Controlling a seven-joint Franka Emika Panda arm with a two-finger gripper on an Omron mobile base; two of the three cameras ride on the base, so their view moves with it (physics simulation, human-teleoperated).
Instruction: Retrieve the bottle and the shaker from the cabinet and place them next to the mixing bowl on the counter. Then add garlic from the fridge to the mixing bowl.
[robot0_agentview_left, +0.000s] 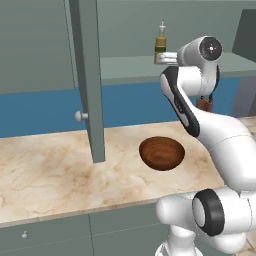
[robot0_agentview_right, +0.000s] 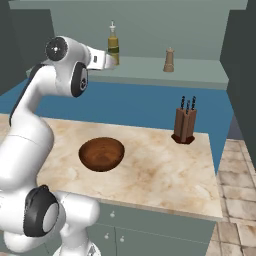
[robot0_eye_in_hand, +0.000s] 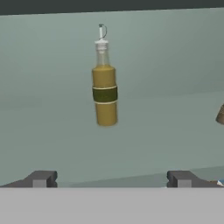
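Two task items stand on the open cabinet (robot0_agentview_right: 150, 67) shelf. The bottle (robot0_agentview_right: 113, 44) is upright at upper centre-left of the right base view; the shaker (robot0_agentview_right: 169, 60) stands upright well apart from it, further toward the right of that frame. In the left base view the bottle (robot0_agentview_left: 160, 42) appears at top centre, just above the arm's white wrist. The cabinet door (robot0_agentview_left: 89, 80) hangs open, edge-on, left of centre in that view, its round white knob (robot0_agentview_left: 79, 116) facing left.

The gripper (robot0_eye_in_hand: 111, 178) is level with the shelf and aimed at the bottle (robot0_eye_in_hand: 105, 85), which stands centred in the upper half of the hand view. Its fingers (robot0_eye_in_hand: 41, 178) sit wide apart at the bottom of that frame, holding nothing and not touching the bottle.

The mixing bowl (robot0_agentview_right: 101, 153) rests on the counter (robot0_agentview_right: 155, 170), lower centre-left in the right base view, nothing visible inside it. A knife block (robot0_agentview_right: 184, 125) stands at the counter's far right edge. Blue wall (robot0_agentview_right: 145, 102) runs between shelf and counter.
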